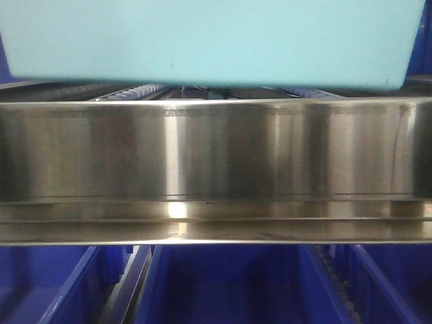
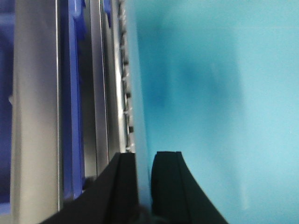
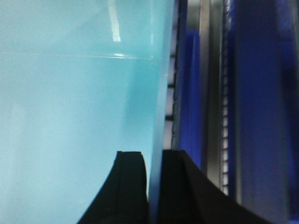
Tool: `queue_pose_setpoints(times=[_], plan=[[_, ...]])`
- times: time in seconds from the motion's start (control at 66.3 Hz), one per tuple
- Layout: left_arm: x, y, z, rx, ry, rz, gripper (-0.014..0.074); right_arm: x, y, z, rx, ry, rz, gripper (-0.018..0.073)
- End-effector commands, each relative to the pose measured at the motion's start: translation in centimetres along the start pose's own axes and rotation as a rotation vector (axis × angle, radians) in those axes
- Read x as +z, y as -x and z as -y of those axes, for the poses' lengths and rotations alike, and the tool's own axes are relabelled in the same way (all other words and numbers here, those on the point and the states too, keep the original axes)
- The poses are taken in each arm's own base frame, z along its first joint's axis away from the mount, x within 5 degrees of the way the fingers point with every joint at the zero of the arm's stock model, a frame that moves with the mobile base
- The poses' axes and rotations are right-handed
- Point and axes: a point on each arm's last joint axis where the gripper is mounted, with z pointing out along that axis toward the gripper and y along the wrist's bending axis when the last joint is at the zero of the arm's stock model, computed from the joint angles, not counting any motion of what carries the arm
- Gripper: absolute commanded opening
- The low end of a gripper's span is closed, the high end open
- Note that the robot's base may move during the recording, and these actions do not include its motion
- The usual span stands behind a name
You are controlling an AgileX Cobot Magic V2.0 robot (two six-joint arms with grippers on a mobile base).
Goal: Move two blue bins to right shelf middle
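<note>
Steel shelf rail (image 1: 216, 155) gleams under the pale-blue bin (image 1: 202, 40); left gripper (image 2: 144, 161) and right gripper (image 3: 153, 158) apparently clamp its walls.

We log one light blue bin (image 1: 202, 40): plain, smooth-walled plastic, nearly level, base raised just above the steel shelf rail (image 1: 216, 155). One side wall sits pinched in the left hand (image 2: 145, 161), the opposite wall in the right hand (image 3: 154, 158). Interior reads bare.

Front view faces the shelf rail (image 1: 216, 169) up close; wrist views flank the shared pale bin (image 2: 210, 93).
</note>
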Motion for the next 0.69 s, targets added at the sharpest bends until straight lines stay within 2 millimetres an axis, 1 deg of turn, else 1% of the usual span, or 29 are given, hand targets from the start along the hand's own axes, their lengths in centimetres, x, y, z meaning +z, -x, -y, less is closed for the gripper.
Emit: queue_pose_setpoints(times=[0.0,0.075,0.196,0.287,0.362,0.437,0.513,0.679], plan=[[-2.4,0.3,0.9,0.019,-0.013,0.073,-0.0111,-3.0,0.7,0.5,-0.024,-0.046,0.1,-0.0167],[-4.0,0.8,1.4,0.02,-0.001,0.139,-0.0111,-4.4,0.8,0.6,-0.038,-0.055,0.155,-0.0167],[-7.1,1.6,1.8,0.025,-0.014,0.247,-0.0111,-7.5,1.1,0.6,-0.051,-0.041,0.289,-0.0167],[-8.9,2.2,1.7,0.015,-0.035,0.308,-0.0111,-9.4,1.1,0.6,-0.052,-0.026,0.353,-0.0167],[-10.3,2.6,1.5,0.008,-0.038,0.36,-0.0111,-10.6,1.1,0.7,-0.061,-0.028,0.403,-0.0167],[-11.2,2.9,1.4,0.004,-0.038,0.396,-0.0111,-11.4,1.4,0.8,-0.074,-0.038,0.455,-0.0167],[-11.7,3.1,1.2,0.005,-0.024,0.418,-0.0111,-12.1,1.7,0.7,-0.077,-0.036,0.49,-0.0167],[-11.8,3.1,1.1,0.007,-0.012,0.426,-0.0111,-12.9,2.3,0.5,-0.089,-0.014,0.564,-0.0167]])
